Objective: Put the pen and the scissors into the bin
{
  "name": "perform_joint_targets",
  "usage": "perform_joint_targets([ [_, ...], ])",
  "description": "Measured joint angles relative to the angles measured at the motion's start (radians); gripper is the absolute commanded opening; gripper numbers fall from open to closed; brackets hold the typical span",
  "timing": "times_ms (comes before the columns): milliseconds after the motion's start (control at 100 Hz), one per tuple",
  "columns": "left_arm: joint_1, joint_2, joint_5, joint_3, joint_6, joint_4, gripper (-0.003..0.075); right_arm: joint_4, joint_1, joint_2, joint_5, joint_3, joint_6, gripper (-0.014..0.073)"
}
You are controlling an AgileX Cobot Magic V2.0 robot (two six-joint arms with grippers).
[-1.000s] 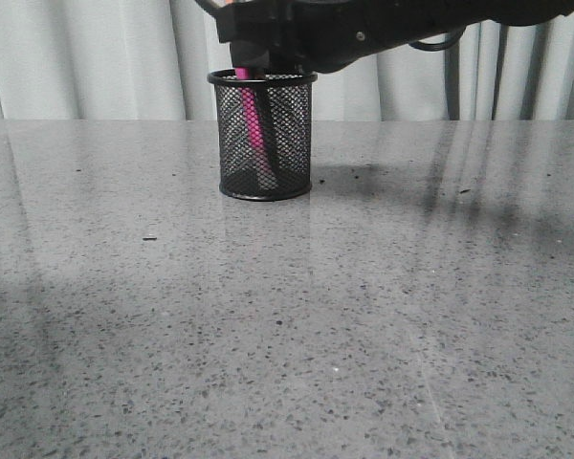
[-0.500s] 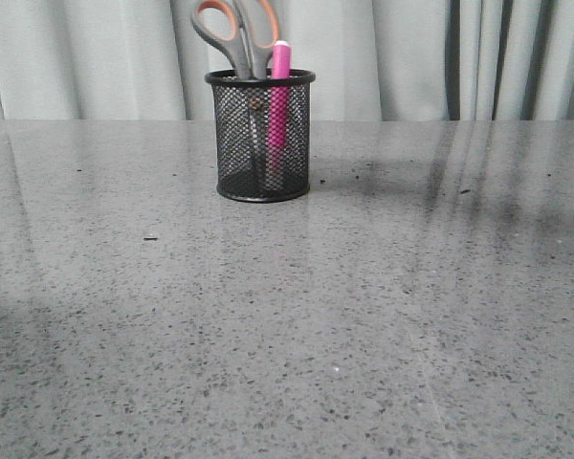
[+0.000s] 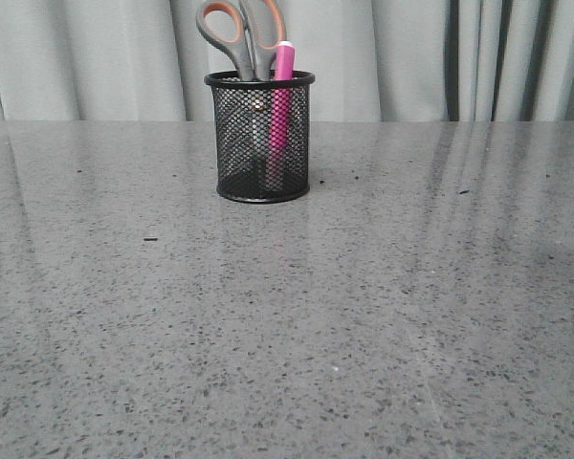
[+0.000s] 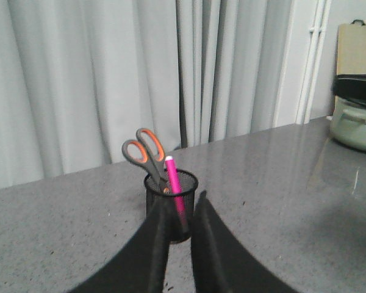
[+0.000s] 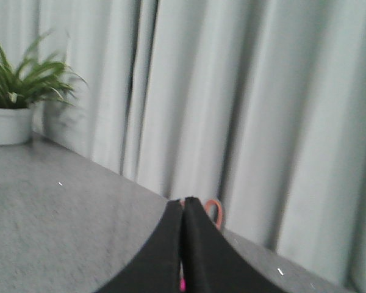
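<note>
left gripper [image 4: 179, 229]: two smooth matte black fingers, curved, tapering to narrow tips | right gripper [image 5: 182, 210]: same plain black tapered fingers, no markings visible

Scissors [image 3: 241, 38] handles cut off, seemingly.

The bin [image 3: 260, 134] is standing alone toward the far side of the grey table [image 3: 364, 316], and open surface is lying on every side of it in the front view. The scissors [image 3: 239, 36] and the pen [image 3: 281, 96] are occupying its mouth, the handles and pen tip projecting above the rim and blocking straight descent there. A curtain [image 3: 96, 57] is hanging behind the far edge. In the left wrist view a pot [image 4: 355, 125] is sitting well apart from the bin. In the right wrist view a potted plant [image 5: 15, 101] is standing near the curtain.
</note>
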Motion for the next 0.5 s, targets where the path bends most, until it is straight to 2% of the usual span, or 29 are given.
perform_joint_targets([
  [60,0.000,-0.019,0.019,0.026,0.000,0.007,-0.0021,0.019,0.000,-0.110,0.108,0.068,0.002,-0.0069],
  [140,0.000,-0.027,0.029,0.055,-0.001,0.011,-0.0020,0.060,0.000,-0.258,0.247,0.130,0.002,-0.0073],
  [250,0.000,-0.028,0.000,0.094,0.000,0.013,-0.0020,0.104,0.000,-0.398,0.368,0.168,0.004,-0.0073],
  [500,0.000,-0.028,-0.051,0.119,-0.002,0.014,-0.0020,0.120,0.000,-0.478,0.431,0.174,0.006,-0.0073],
])
